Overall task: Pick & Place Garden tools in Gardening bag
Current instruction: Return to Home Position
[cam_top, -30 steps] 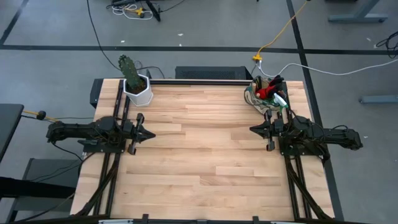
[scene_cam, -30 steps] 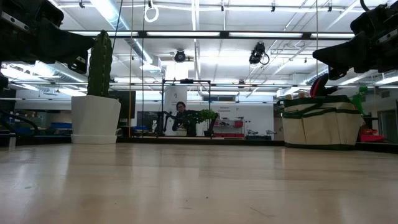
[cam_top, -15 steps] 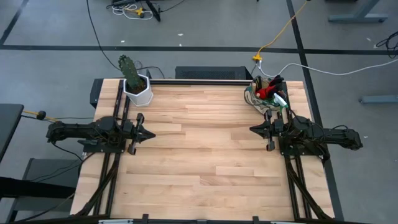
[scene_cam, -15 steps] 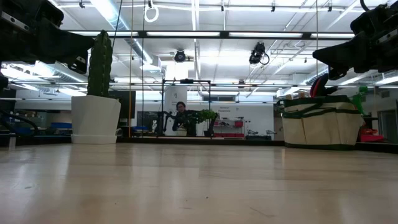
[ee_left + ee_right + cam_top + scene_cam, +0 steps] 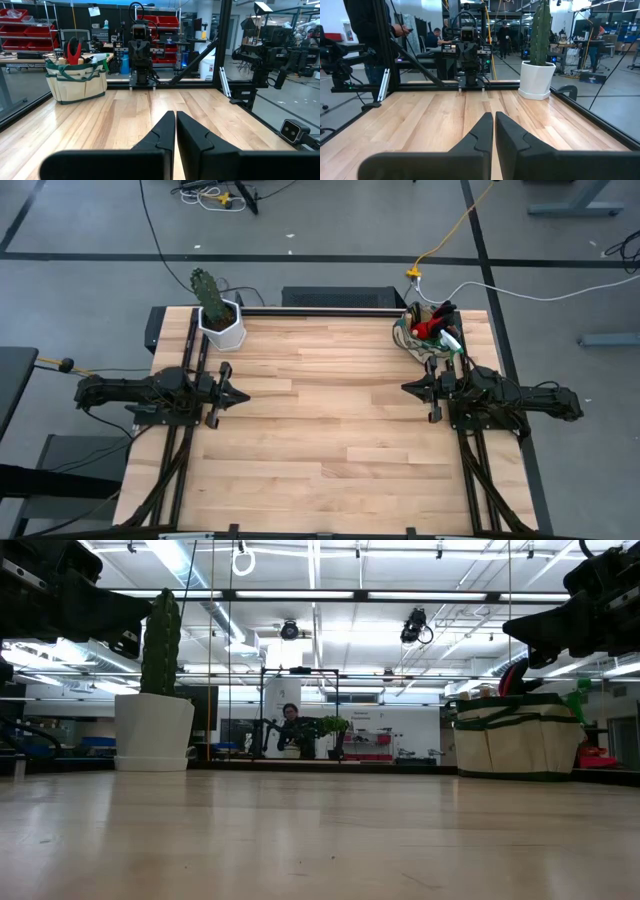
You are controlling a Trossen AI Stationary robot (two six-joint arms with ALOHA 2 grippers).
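Observation:
The beige gardening bag (image 5: 428,332) with dark green trim stands on its base at the table's far right corner, also seen in the left wrist view (image 5: 76,80) and the low view (image 5: 518,735). Garden tools stick out of its top: red handles (image 5: 432,328), a green piece (image 5: 578,698). My left gripper (image 5: 244,396) is shut at the table's left edge, pointing level toward the middle, with nothing in it. My right gripper (image 5: 407,388) is shut at the right edge, just near of the bag, facing the left one.
A white hexagonal pot with a green cactus (image 5: 220,320) stands at the far left corner. The wooden tabletop (image 5: 330,420) lies bare between the two arms. People (image 5: 437,37) are in the room beyond the table.

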